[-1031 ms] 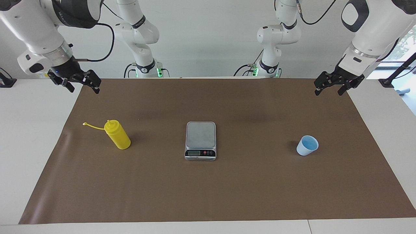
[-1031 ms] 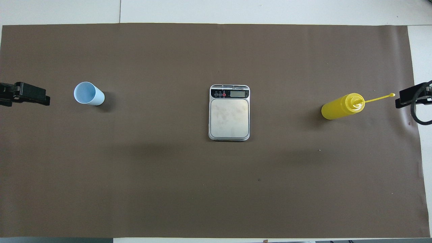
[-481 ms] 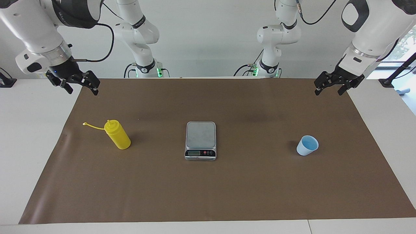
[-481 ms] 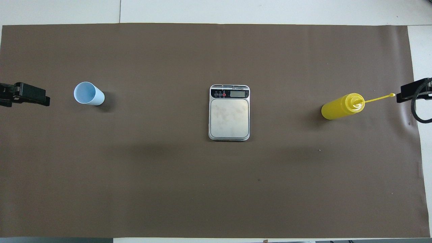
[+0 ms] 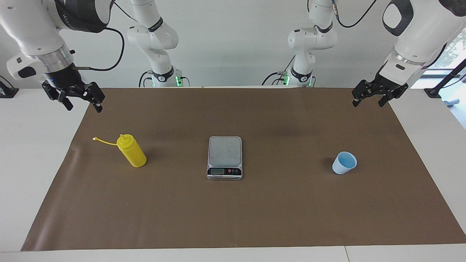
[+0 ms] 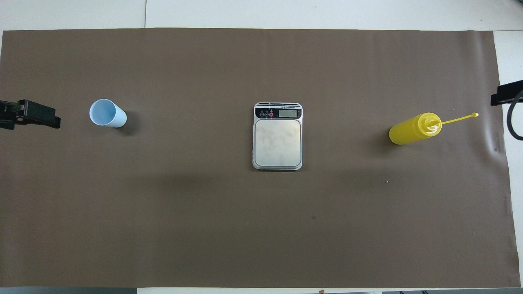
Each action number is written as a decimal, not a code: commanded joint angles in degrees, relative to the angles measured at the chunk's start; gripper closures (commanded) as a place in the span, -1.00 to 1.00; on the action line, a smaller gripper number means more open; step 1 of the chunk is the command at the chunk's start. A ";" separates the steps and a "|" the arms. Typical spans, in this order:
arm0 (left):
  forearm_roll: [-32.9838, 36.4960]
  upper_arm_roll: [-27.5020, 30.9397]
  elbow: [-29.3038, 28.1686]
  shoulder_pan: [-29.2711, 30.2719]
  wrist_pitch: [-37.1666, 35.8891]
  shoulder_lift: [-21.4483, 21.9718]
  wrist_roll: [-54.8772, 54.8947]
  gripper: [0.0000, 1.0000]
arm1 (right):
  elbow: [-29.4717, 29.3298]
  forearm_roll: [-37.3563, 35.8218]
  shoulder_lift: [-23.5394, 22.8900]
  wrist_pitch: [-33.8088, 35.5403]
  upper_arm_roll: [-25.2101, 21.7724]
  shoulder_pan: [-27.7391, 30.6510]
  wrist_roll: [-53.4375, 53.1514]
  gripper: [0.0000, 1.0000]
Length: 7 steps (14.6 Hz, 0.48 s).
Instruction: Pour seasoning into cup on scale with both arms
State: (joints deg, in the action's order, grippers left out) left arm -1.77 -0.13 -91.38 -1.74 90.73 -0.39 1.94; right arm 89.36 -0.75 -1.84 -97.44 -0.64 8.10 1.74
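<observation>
The yellow seasoning bottle [image 5: 132,151] stands on the brown mat toward the right arm's end, with its cap strap [image 5: 105,141] hanging out sideways; it also shows in the overhead view [image 6: 413,129]. The silver scale [image 5: 225,157] sits mid-mat with a bare platform and also shows in the overhead view [image 6: 278,136]. The light blue cup [image 5: 344,163] stands upright on the mat toward the left arm's end and also shows in the overhead view [image 6: 108,114]. My right gripper [image 5: 83,106] hangs open and empty over the mat's edge, apart from the bottle. My left gripper [image 5: 368,103] hangs open and empty over the mat's edge at the cup's end.
The brown mat [image 5: 233,218] covers most of the white table [image 5: 32,153]. Two more white arms [image 5: 156,43] stand at the table edge nearest the robots. In the overhead view only the tips of the left gripper [image 6: 53,121] and right gripper [image 6: 496,98] show at the frame's sides.
My right gripper has moved outward toward the right arm's end of the table, away from the bottle's strap. The left gripper, bottle, cup and scale have not moved.
</observation>
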 commanded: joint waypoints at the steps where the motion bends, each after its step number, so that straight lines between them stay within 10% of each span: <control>1: 0.37 0.04 -1.00 -0.19 -1.16 1.27 -0.18 -1.00 | -0.41 0.75 0.00 -0.04 -0.23 1.30 0.02 -1.00; 7: 0.37 0.04 -4.67 0.07 8.48 0.13 0.34 -1.00 | -18.03 14.36 -10.42 17.95 -1.82 10.69 -25.03 -1.00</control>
State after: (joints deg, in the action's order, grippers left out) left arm -1.77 -0.14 -92.51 -1.76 94.66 -0.48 1.94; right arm 81.26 10.91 -4.65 -84.93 -2.80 16.59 -19.40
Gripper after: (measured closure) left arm 0.000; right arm 0.000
